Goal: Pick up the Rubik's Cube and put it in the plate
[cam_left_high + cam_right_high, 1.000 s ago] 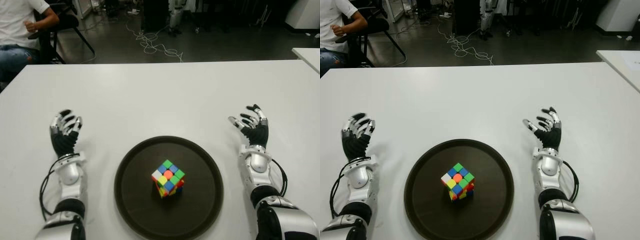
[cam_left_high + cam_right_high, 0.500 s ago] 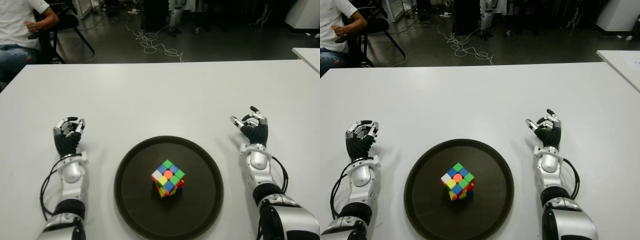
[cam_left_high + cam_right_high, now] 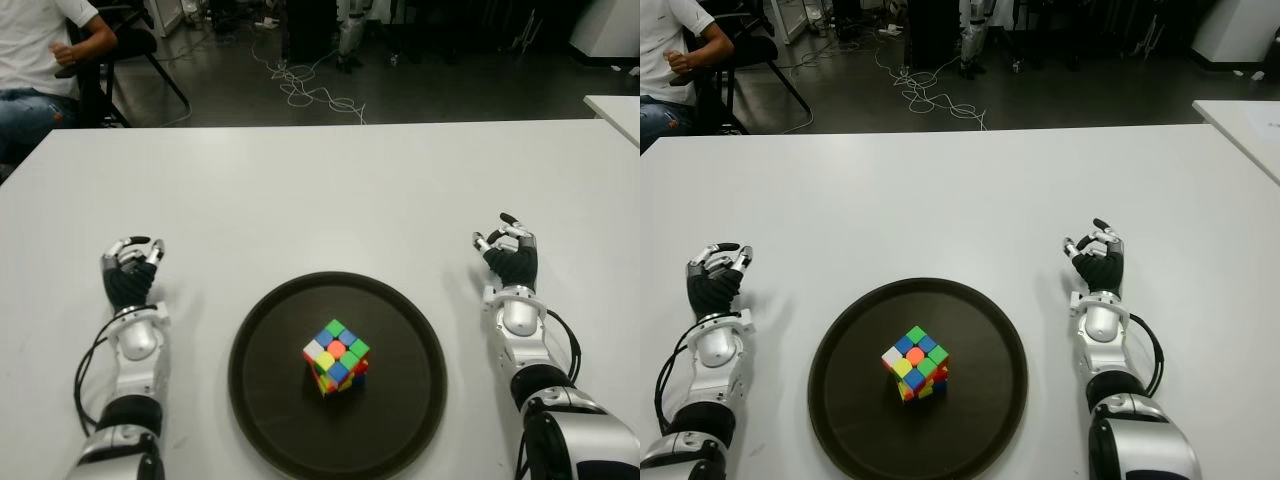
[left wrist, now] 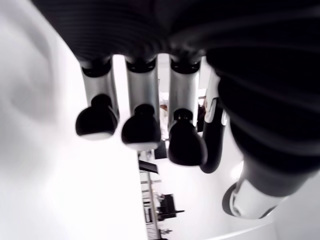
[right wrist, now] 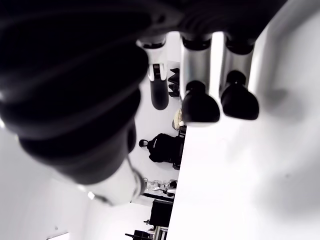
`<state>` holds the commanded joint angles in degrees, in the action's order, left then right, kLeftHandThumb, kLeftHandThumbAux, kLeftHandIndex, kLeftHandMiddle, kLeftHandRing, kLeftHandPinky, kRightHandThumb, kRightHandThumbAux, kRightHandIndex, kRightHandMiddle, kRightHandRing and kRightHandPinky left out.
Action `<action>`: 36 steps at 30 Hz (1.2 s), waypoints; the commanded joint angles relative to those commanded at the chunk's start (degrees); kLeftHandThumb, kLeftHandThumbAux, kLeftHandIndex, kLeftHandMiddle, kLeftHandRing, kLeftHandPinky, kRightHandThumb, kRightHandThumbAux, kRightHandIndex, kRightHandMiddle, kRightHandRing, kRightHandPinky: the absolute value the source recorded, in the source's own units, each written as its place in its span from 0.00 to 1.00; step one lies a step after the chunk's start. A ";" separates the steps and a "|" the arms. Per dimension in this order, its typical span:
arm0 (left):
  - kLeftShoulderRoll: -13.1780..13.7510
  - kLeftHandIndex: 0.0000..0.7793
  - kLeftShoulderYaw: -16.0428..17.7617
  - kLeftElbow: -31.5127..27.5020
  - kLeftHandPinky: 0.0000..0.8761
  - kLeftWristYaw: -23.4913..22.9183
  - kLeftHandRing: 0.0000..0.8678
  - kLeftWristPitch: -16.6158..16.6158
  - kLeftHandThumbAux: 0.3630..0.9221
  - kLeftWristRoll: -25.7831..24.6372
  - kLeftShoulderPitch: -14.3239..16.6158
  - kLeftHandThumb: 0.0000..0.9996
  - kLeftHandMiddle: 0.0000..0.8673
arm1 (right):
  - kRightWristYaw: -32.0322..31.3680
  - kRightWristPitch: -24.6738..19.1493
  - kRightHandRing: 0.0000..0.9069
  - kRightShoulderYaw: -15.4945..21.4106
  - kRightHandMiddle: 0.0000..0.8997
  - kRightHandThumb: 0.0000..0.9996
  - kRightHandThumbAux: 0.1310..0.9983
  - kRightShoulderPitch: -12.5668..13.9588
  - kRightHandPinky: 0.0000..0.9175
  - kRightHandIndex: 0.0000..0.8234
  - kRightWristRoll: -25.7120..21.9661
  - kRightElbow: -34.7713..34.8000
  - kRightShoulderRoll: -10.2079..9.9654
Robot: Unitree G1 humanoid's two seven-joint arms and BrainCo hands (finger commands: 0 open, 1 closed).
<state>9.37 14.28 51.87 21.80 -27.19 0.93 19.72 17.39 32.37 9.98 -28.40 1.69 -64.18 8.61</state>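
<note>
**One cube on one plate, two empty robot hands**

On the far left a person [image 3: 35, 60] sits on a chair beyond the white worktop [image 3: 320, 190]. The left robot hand [image 3: 128, 272] shows left of the plate, its fingers [image 4: 141, 131] curled inward around nothing. In the middle lies one round dark plate [image 3: 400, 320], and the one Rubik's Cube [image 3: 336, 356] sits at its centre, well apart from both hands. The right robot hand [image 3: 508, 256] shows right of the plate, fingers [image 5: 200, 106] likewise curled, holding nothing. A tangle of cables [image 3: 305, 85] lies on the floor behind.
</note>
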 joint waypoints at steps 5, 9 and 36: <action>0.19 0.57 -0.15 0.17 0.95 0.47 0.97 0.27 0.62 0.34 0.14 0.71 0.97 | -0.08 0.35 0.92 0.00 0.92 0.23 0.87 0.00 0.89 0.88 0.04 -0.04 0.07; 0.23 0.57 -0.03 0.47 0.94 0.58 0.97 0.59 0.62 0.20 0.37 0.71 0.97 | 0.11 0.30 0.90 -0.10 0.91 0.41 0.80 -0.09 0.88 0.75 0.23 -0.18 0.18; 0.35 0.57 -0.34 2.13 0.95 1.39 0.97 0.95 0.62 0.76 1.43 0.71 0.97 | -0.74 0.54 0.89 -0.02 0.90 0.69 0.69 -0.54 0.86 0.53 0.48 -1.44 0.88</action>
<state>9.72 13.94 54.00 23.19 -26.25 1.69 21.15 16.65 32.91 9.96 -28.93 2.17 -65.62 9.49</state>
